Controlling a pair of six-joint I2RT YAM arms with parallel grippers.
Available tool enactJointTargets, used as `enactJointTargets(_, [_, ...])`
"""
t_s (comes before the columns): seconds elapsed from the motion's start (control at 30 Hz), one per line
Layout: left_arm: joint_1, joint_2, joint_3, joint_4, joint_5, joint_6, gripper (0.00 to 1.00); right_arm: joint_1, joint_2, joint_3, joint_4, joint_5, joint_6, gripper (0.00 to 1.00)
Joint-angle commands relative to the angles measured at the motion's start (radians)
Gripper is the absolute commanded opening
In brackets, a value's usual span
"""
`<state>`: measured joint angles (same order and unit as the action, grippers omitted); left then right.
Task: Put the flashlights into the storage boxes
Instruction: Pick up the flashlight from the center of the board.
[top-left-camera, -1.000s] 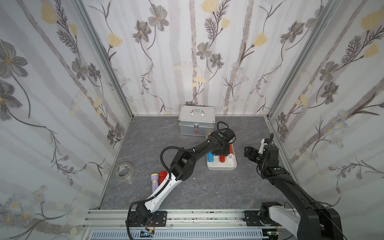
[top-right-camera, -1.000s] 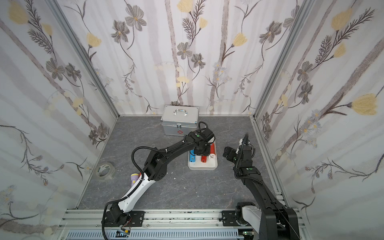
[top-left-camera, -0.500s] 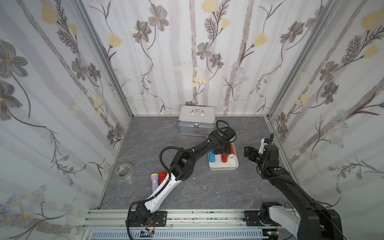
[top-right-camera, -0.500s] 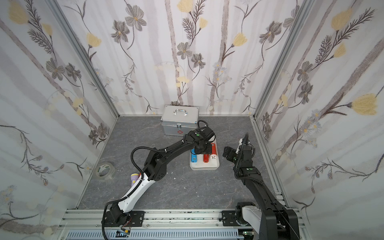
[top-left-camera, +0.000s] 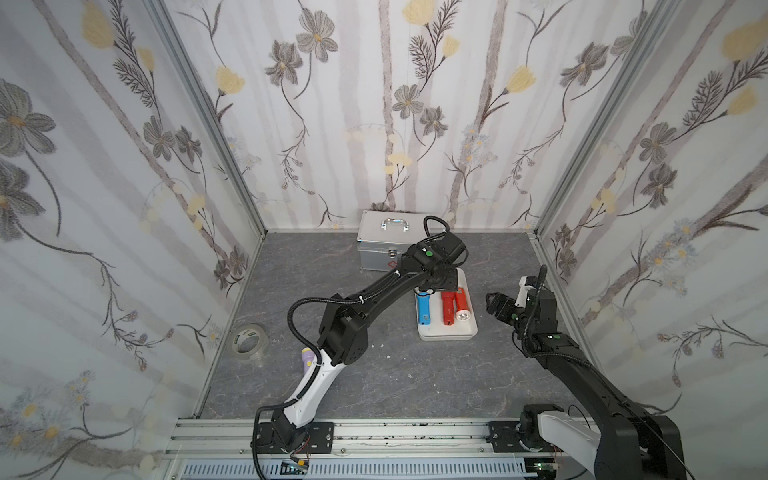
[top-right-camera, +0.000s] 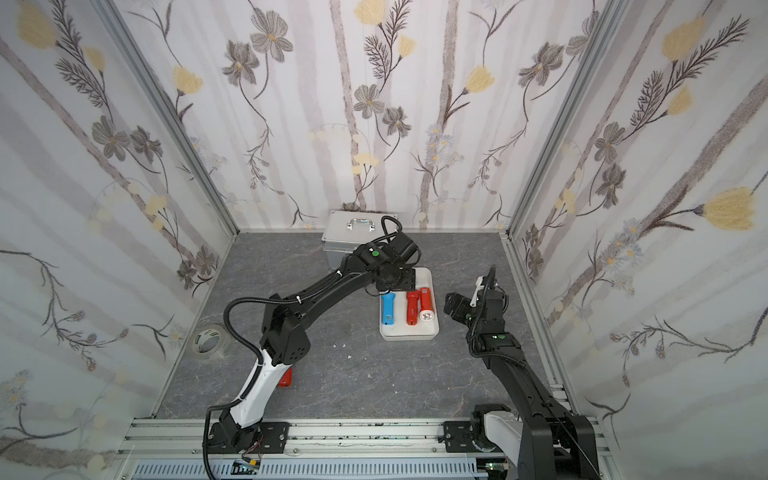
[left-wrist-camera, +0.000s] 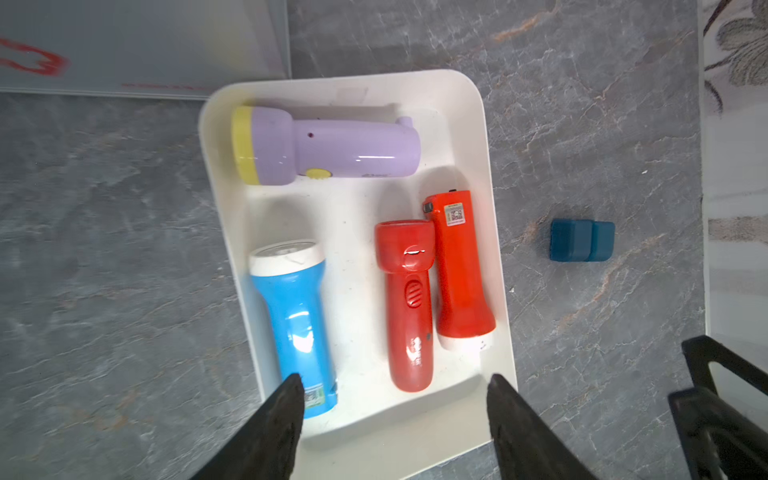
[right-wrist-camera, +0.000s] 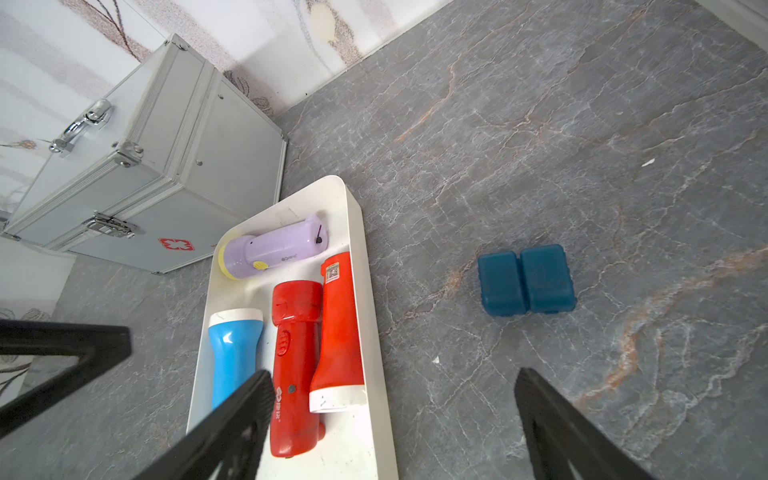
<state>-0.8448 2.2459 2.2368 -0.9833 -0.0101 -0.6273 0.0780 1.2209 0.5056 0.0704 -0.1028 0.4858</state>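
Note:
The white tray (top-left-camera: 446, 330) (left-wrist-camera: 496, 249) sits at mid-floor with several flashlights in it. A lilac one (left-wrist-camera: 332, 145) lies across its far end. A blue one (left-wrist-camera: 295, 311), an all-red one (left-wrist-camera: 409, 299) and a red one with a white head (left-wrist-camera: 461, 270) lie side by side. My left gripper (left-wrist-camera: 392, 386) hangs open over the tray, its jaws apart with nothing between them. My right gripper (right-wrist-camera: 390, 374) stands open just right of the tray, above the floor. Another lilac flashlight (top-left-camera: 306, 358) and a red one (top-right-camera: 286, 376) lie on the floor, partly hidden by the left arm.
A silver metal case (top-left-camera: 384, 245) with a red cross stands behind the tray, against the back wall. A small dark blue block (right-wrist-camera: 525, 280) lies on the floor right of the tray. A tape roll (top-left-camera: 248, 339) sits near the left wall.
My left gripper has opened above the tray's far end, where the lilac flashlight now lies free. The right arm has not moved.

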Motion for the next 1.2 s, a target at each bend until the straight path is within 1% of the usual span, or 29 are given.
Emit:
enactJointTargets(0.0, [0.036,-0.143,-0.164,0.008,-0.051,0.039,0.70,0.007,0.015,0.011,0.051,-0.015,0.009,0.91])
enactJointTargets(0.1, [0.089,-0.325,-0.422,0.049,-0.080,0.055,0.69,0.018,0.029,0.015,0.056,-0.011,0.008,0.90])
enactJointTargets(0.27, [0.197,-0.626,-0.858,0.069,-0.132,0.062,0.68,0.038,0.061,0.026,0.072,0.004,0.008,0.90])
enactJointTargets(0.37, [0.251,-0.765,-1.067,0.096,-0.127,0.047,0.67,0.054,0.095,0.036,0.085,0.010,0.014,0.90])
enactJointTargets(0.47, [0.274,-0.862,-1.213,0.121,-0.125,0.026,0.66,0.072,0.123,0.045,0.094,0.017,0.022,0.90])
enactJointTargets(0.57, [0.292,-0.918,-1.307,0.129,-0.141,0.005,0.66,0.084,0.137,0.052,0.098,0.023,0.030,0.90])
enactJointTargets(0.73, [0.318,-0.950,-1.408,0.173,-0.133,-0.019,0.66,0.097,0.139,0.055,0.098,0.029,0.044,0.90])
enactJointTargets(0.93, [0.319,-0.918,-1.439,0.208,-0.119,-0.050,0.66,0.110,0.134,0.057,0.096,0.034,0.059,0.90])
enactJointTargets(1.1, [0.320,-0.927,-1.449,0.176,-0.159,-0.065,0.66,0.118,0.136,0.069,0.087,0.038,0.061,0.90])
enactJointTargets(1.17, [0.320,-0.941,-1.458,0.171,-0.164,-0.073,0.69,0.120,0.139,0.076,0.085,0.037,0.061,0.90])
